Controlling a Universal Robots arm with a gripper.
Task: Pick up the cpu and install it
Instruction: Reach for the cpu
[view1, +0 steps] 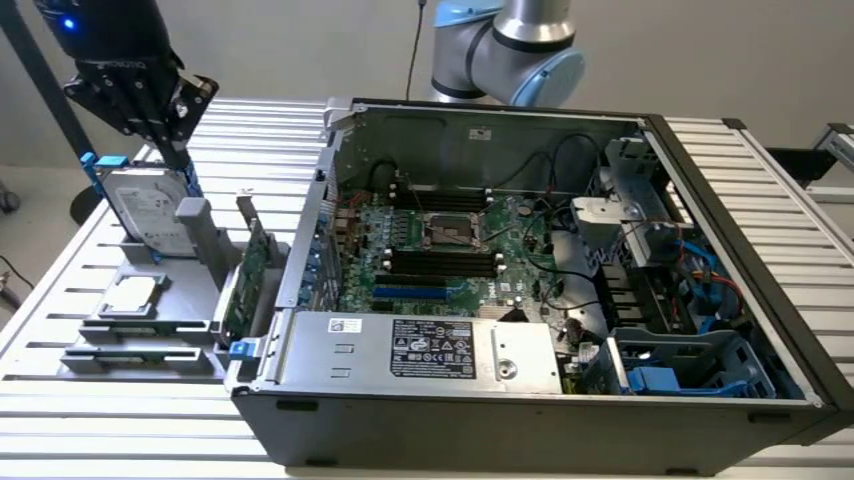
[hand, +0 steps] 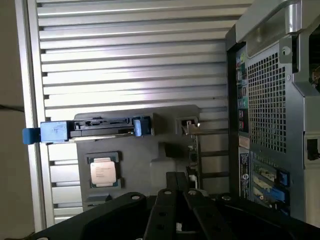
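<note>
The cpu (view1: 130, 293), a small silver square chip with a thin greenish rim, lies flat in a recess of the grey holder (view1: 187, 300) at the exterior view's left. In the wrist view the cpu (hand: 103, 173) sits just below the hard drive. My gripper (view1: 178, 165) hangs above the holder, over the upright hard drive, well above the cpu and touching nothing. Its black fingers (hand: 165, 210) meet at the tips, so my gripper (hand: 176, 176) is shut and empty. The dark cpu socket (view1: 447, 232) sits in the middle of the green motherboard inside the open computer case (view1: 747, 330).
A silver hard drive (view1: 144, 210) with blue clips stands upright in the holder. A green card (view1: 238, 290) stands on edge between the holder and the case wall. The case's perforated back panel (hand: 270, 110) rises close beside the holder. Everything rests on a slatted metal table (view1: 80, 400).
</note>
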